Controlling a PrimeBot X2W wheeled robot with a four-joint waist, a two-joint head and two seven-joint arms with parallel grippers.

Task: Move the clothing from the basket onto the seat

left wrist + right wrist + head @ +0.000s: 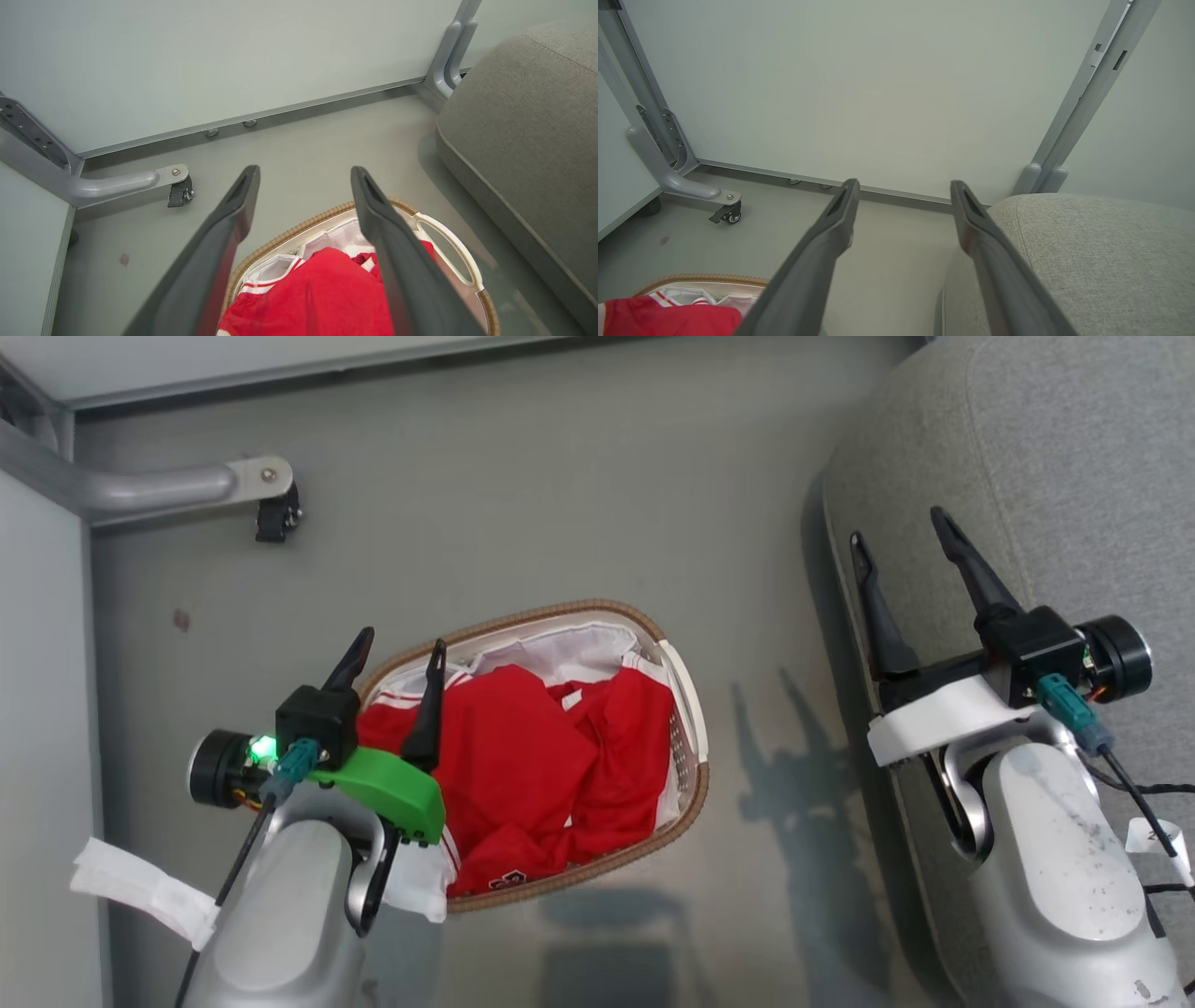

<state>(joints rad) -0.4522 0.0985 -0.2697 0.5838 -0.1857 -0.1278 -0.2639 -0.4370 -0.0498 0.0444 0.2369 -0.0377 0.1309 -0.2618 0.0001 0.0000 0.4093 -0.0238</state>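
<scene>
Red clothing (541,765) with white stripes lies crumpled in the oval basket (686,709), which stands on the floor with its brown woven rim and white liner showing. My left gripper (400,644) hangs open above the basket's left end, nothing between its fingers; in the left wrist view the clothing (322,298) lies below the left gripper (303,175), inside the basket (448,247). My right gripper (901,527) stands open and empty over the left edge of the grey seat (1074,476). The right wrist view shows the right gripper (903,186) beside the seat (1087,256), with the clothing (668,319) at the lower left.
A pale panel wall runs along the back. A grey metal leg with a caster (275,518) stands on the floor at the upper left. Bare grey floor (747,616) lies between the basket and the seat. A metal post (1083,102) rises behind the seat.
</scene>
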